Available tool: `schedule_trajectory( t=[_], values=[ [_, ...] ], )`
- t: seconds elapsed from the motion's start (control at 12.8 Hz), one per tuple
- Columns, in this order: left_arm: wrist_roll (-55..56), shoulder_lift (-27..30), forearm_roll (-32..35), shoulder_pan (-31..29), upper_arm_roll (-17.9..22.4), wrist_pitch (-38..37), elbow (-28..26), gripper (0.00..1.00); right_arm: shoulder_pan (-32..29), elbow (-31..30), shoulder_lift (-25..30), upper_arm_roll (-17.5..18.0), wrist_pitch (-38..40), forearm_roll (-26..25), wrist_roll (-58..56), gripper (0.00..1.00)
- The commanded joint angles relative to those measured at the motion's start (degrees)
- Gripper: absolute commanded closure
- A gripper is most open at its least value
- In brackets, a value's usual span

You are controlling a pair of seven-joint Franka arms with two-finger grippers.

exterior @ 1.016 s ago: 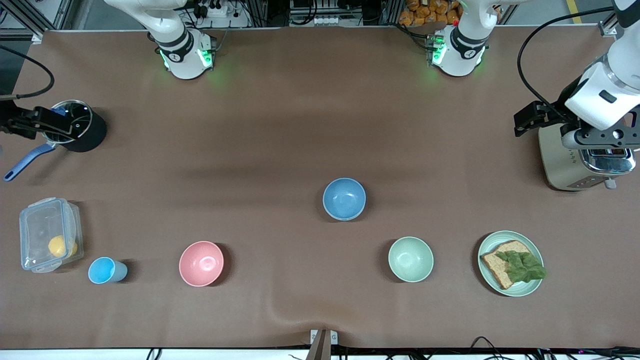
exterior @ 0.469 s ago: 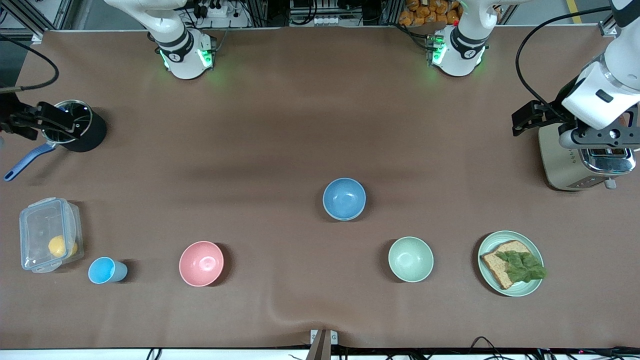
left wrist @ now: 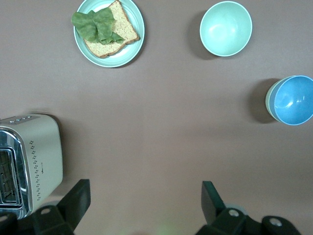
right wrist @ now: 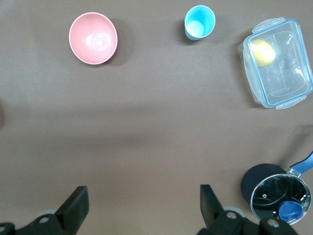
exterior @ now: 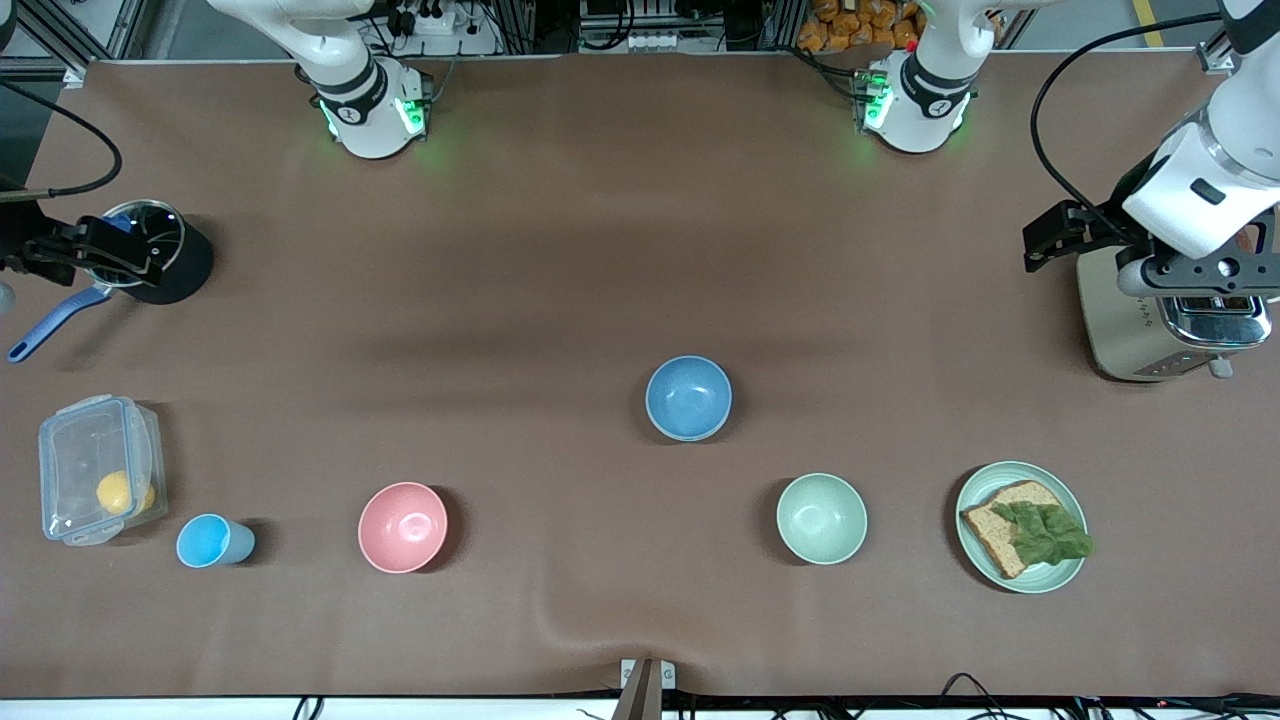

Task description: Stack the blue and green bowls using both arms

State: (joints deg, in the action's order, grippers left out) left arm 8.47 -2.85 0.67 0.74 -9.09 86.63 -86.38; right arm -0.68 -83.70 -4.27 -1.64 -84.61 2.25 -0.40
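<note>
Wide open and empty, the left gripper [left wrist: 144, 196] waits over the toaster [exterior: 1160, 325], the right gripper [right wrist: 143, 198] over the pot [exterior: 160, 252]. Mid-table, the blue bowl [exterior: 688, 398] sits nested in the green bowl [left wrist: 268, 100]. Four bowls, one cup [exterior: 212, 541], one plate [exterior: 1020, 525].

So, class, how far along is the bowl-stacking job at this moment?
Done, it seems: the blue bowl sits nested in the green bowl, whose sage side shows under it in the left wrist view. In hand: nothing. The left gripper is open over the toaster, and the right gripper is open over the pot. Left: nothing visible. The mint bowl stands apart.
</note>
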Motion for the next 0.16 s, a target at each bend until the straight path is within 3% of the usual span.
schedule_trajectory(
  t=[0.0,0.08],
  values=[
    [-1.08,0.92,1.09,0.05,-0.14,-0.50,-0.01,0.00,1.30,-1.38,1.37,-1.08,-0.64,-1.11,0.14,0.00],
    [-1.00,1.01,0.83,0.05,-0.14,-0.49,-0.01,0.00,1.30,-1.29,1.28,-1.08,-0.64,-1.11,0.14,0.00]
  ],
)
